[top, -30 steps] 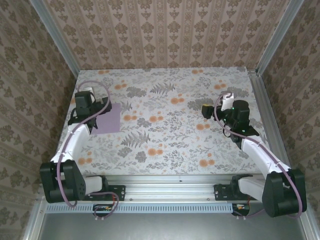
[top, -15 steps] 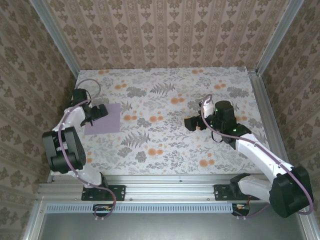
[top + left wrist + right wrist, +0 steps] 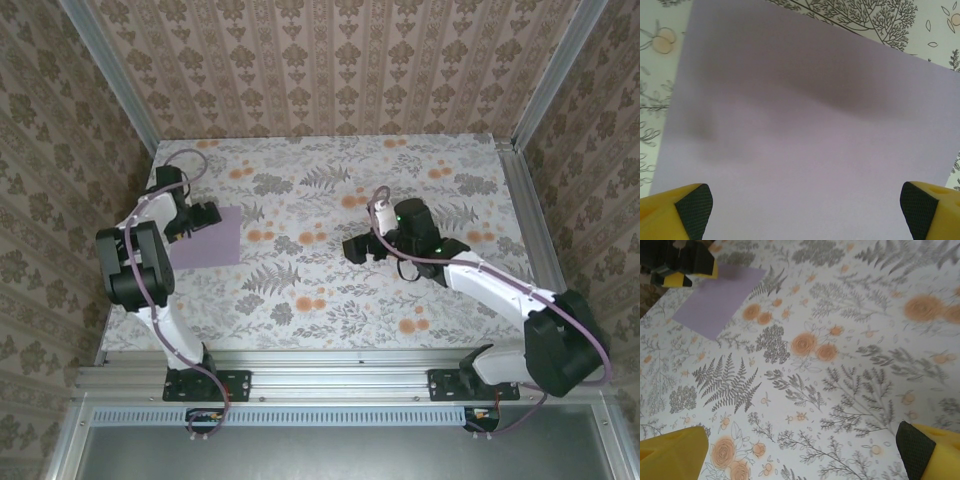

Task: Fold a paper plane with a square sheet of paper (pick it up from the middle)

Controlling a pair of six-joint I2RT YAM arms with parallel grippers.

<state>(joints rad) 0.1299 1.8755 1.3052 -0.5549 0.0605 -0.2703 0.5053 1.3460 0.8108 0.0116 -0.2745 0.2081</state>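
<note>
The square sheet of paper [image 3: 800, 125] is cut off below.

We get soft, even overhead light in the top view, without glare. In the left wrist view blurry grey shadows cross the square sheet of paper [image 3: 805, 150]; our right wrist view is slightly smeared toward its right side.

- table [image 3: 330, 300]: flat rectangular top seen from above; its whole surface carries a pale floral print of grey ferns, grey leaf sprays and clusters of orange blossoms
- square sheet of paper [image 3: 208, 240]: plain pale lilac; lies flat on the table in a single layer at about 9 o'clock, close to the left edge; its sides sit slightly skewed to the table's edges; soft shadows fall across it
</note>
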